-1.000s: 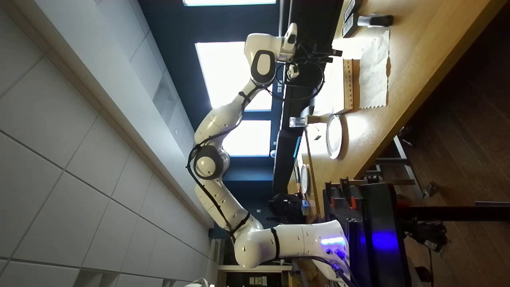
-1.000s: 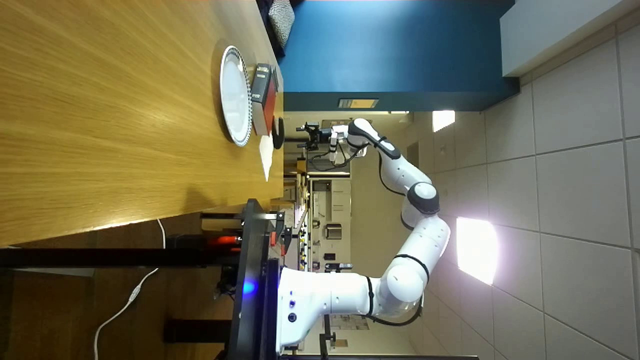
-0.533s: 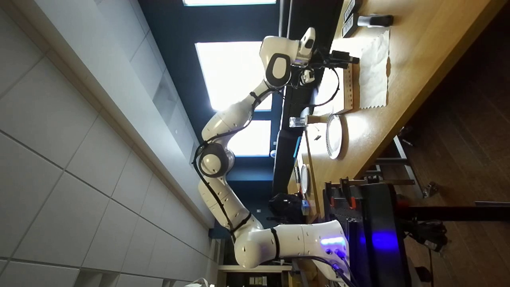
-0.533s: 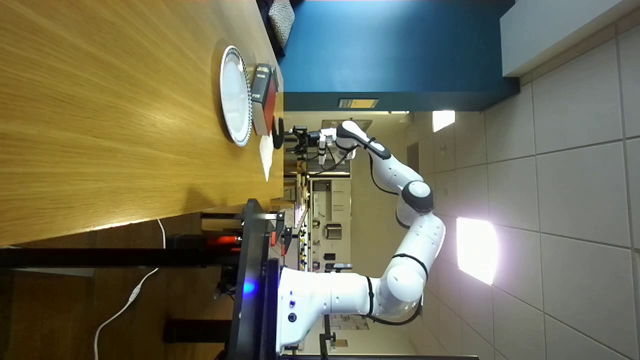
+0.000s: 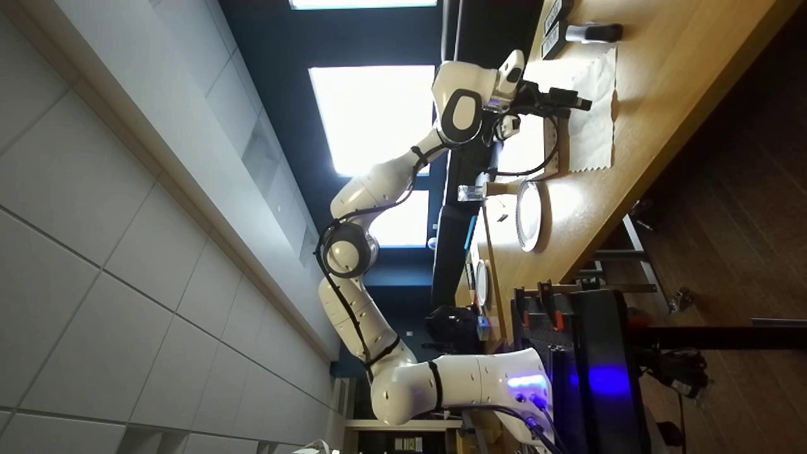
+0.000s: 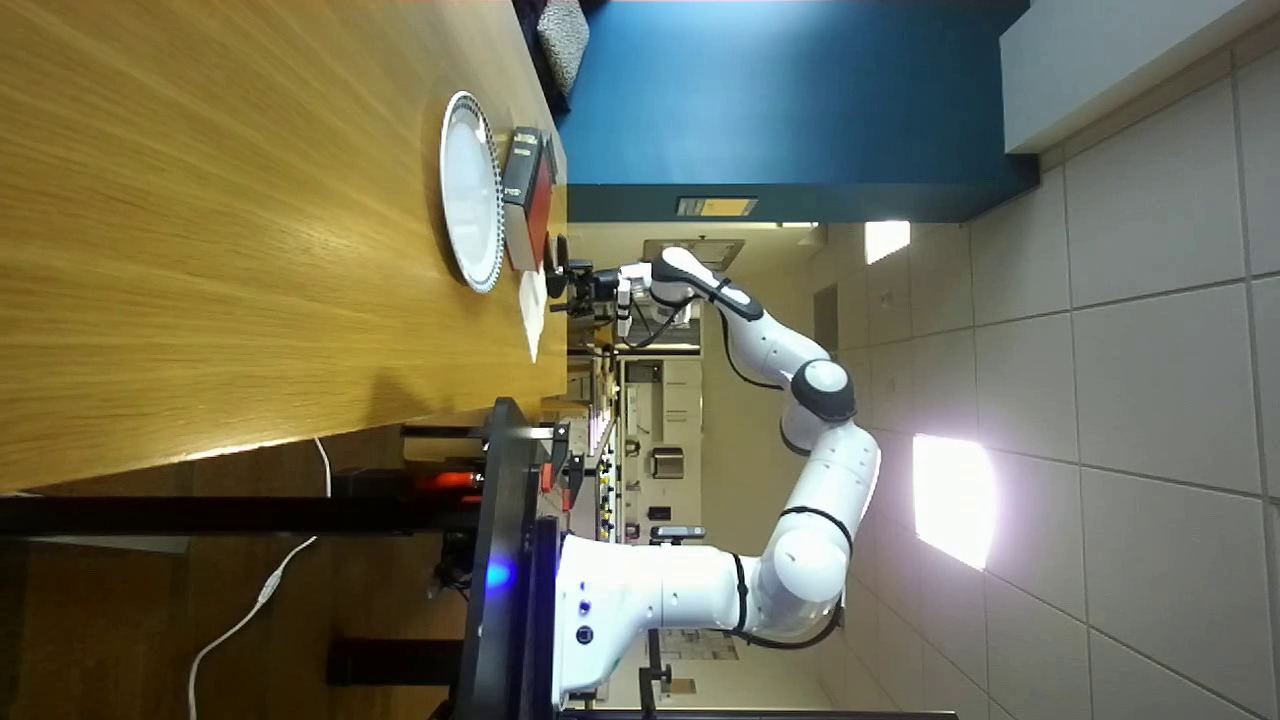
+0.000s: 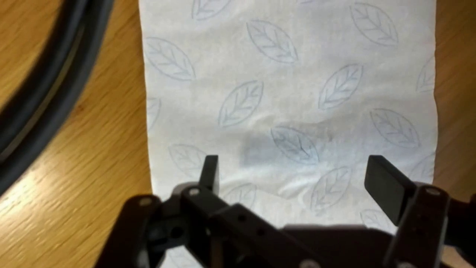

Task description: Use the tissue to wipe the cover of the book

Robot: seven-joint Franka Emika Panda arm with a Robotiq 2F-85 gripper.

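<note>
The tissue (image 7: 282, 93) lies spread out on the wooden table, white with a printed leaf pattern and slightly wrinkled; it also shows in both exterior views. My gripper (image 7: 293, 163) hangs over it with its jaws wide apart. Only tissue shows below and between the fingers, and whether the tips touch it I cannot tell. Beside the tissue lies the book (image 5: 553, 169), its pale tan edge dotted with dark marks and partly covered by my cable. From the opposite side the book (image 6: 540, 215) shows a red cover and dark spine.
A white plate (image 6: 470, 190) with a patterned rim stands close to the book. Dark blocks with labels (image 5: 555, 39) and a grey-black item (image 5: 592, 33) sit at the far end of the table. My black cable (image 7: 48, 85) loops past the left of the wrist view.
Over the last second my gripper has come down to just over the tissue, shifting slightly toward the robot's base. Its jaws have stayed apart; tissue, book and plate have not moved.
</note>
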